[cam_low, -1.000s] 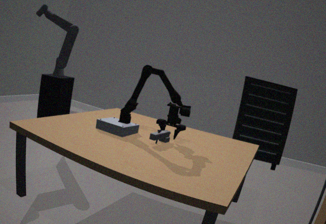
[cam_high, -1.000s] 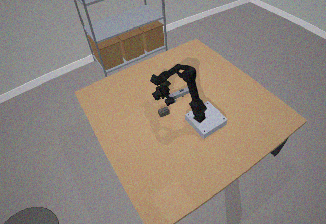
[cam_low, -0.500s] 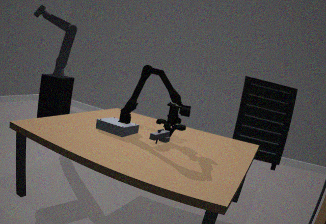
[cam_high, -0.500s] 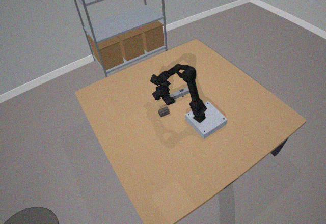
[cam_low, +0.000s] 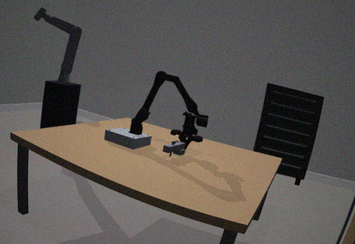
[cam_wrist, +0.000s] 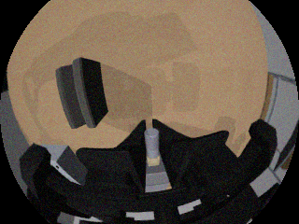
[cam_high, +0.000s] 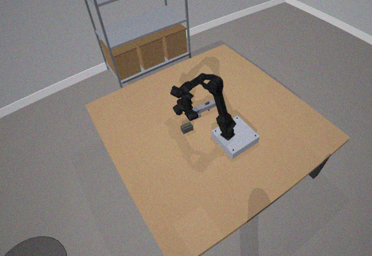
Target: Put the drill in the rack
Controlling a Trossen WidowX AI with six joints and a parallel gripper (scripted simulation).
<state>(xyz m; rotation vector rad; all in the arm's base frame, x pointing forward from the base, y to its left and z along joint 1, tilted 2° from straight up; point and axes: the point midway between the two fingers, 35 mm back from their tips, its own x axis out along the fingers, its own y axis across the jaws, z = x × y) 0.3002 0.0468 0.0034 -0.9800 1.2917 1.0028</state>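
The gripper (cam_wrist: pixel 149 123) (cam_low: pixel 186 147) points down and is shut on the drill. The drill (cam_wrist: pixel 151 141) shows as a light grey upright cylinder between the fingers in the wrist view. It stands at the end of a grey holder (cam_wrist: pixel 158 180) (cam_high: pixel 204 107) (cam_low: pixel 170 147), above a small tan part. A dark oval piece (cam_high: pixel 207 103) on the holder's top may be the key; whether it is pressed cannot be told. The rack, a dark grey grooved block (cam_high: pixel 186 127) (cam_wrist: pixel 91 93), lies on the table apart from the holder. The fingers hide part of the drill and holder.
The arm's pale base box (cam_high: pixel 240 135) (cam_low: pixel 127 138) stands on the wooden table (cam_high: pixel 168 187) (cam_low: pixel 114 163) beside the holder. Shelving (cam_high: pixel 138 34) stands behind the table. A second arm (cam_low: pixel 72 49) on a black pedestal and a dark panel (cam_low: pixel 289 126) stand beyond it.
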